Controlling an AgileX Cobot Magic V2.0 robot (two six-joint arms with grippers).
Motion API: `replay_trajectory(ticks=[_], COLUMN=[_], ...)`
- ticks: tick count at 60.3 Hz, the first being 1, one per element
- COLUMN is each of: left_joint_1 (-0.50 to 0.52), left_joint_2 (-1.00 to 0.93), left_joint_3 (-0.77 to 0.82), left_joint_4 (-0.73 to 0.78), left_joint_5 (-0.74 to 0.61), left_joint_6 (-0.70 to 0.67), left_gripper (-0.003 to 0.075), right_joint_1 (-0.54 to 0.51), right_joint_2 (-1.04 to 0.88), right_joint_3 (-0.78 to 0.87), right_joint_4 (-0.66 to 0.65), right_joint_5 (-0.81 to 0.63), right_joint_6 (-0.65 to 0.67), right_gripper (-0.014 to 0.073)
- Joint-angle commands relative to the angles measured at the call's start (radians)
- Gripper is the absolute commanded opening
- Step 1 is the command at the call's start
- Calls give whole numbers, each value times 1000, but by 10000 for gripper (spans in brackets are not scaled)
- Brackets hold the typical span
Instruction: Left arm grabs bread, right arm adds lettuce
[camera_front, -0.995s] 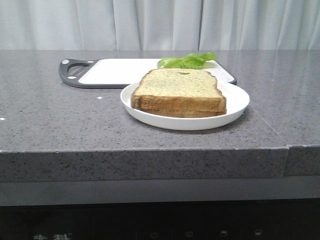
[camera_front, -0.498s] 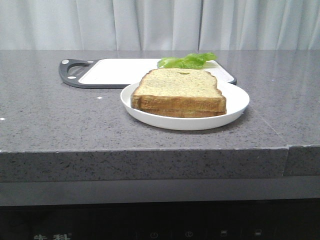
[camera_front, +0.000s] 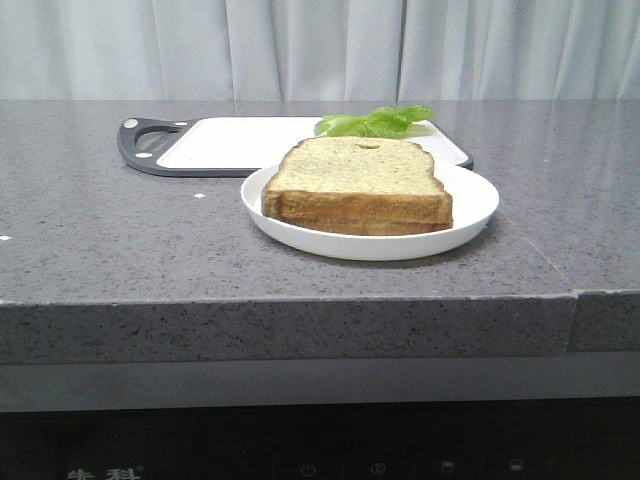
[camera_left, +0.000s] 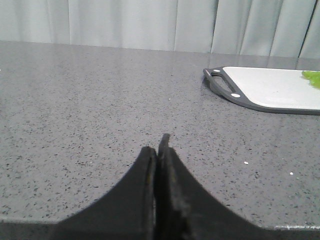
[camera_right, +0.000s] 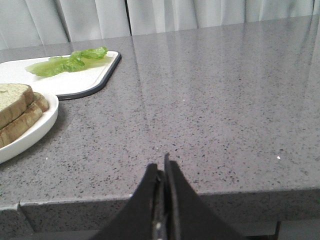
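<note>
The bread is a tan speckled slice lying on top of a second slice on a white plate at the table's middle; it also shows in the right wrist view, bread. The lettuce lies on the right end of a white cutting board behind the plate, and shows too as lettuce. My left gripper is shut and empty, low over bare counter well left of the board. My right gripper is shut and empty at the counter's front edge, right of the plate. Neither arm appears in the front view.
The cutting board has a dark rim and a handle at its left end. The grey stone counter ends in a front edge with a drop below. A pale curtain hangs behind.
</note>
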Motion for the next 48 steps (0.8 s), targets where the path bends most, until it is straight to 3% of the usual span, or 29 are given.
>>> replay_trajectory(ticks=[1,42,48], left_joint_1=[1,1,1], left_joint_2=[-18,-15,15], left_joint_3=[4,-28,-118], left_joint_4=[-9,-24,6], left_joint_5=[-88,-159,-106], left_joint_6=[-9,-9,-9], left_gripper=[-21,-21,-21], right_joint_1=[-7,-5,-6], right_joint_2=[-22,-22,-20], right_joint_3=[-3,-14,-87], right_joint_4=[-8,15,10], right_joint_5=[-84,-143,-41], right_joint_6=[-4,-3,-11], right_gripper=[-61,-61,-61])
